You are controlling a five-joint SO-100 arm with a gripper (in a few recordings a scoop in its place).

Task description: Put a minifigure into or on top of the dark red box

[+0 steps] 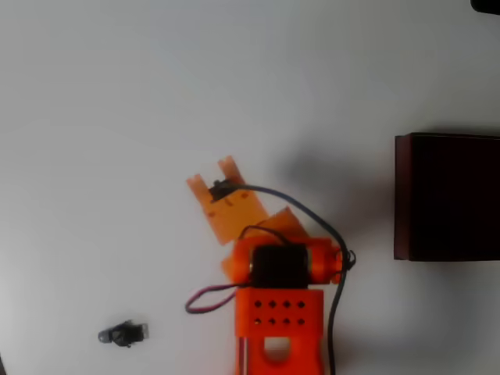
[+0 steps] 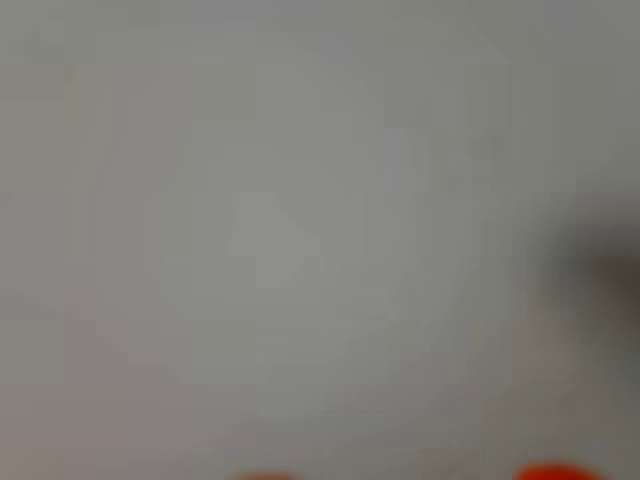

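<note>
fingers (image 1: 212, 173) over bare tabletop (image 1: 94, 117) at centre, tips slightly apart, nothing held | minifigure (image 1: 123, 333) lying near-left, well apart from fingers | box (image 1: 445, 197) far right edge, open | risk: blurred wrist view and tiny toy could cause a missed or glancing grasp, knocking it away

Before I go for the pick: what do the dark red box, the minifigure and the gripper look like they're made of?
The dark red box: thin, rigid, matte walls with a near-black inside, possibly card or plastic; too blurry to tell. The minifigure: small dark grey-black piece, probably moulded plastic, though its outline is blurred. The gripper: bright orange, flat-sided parts that look like printed plastic, matte. The table: smooth, pale surface.
</note>
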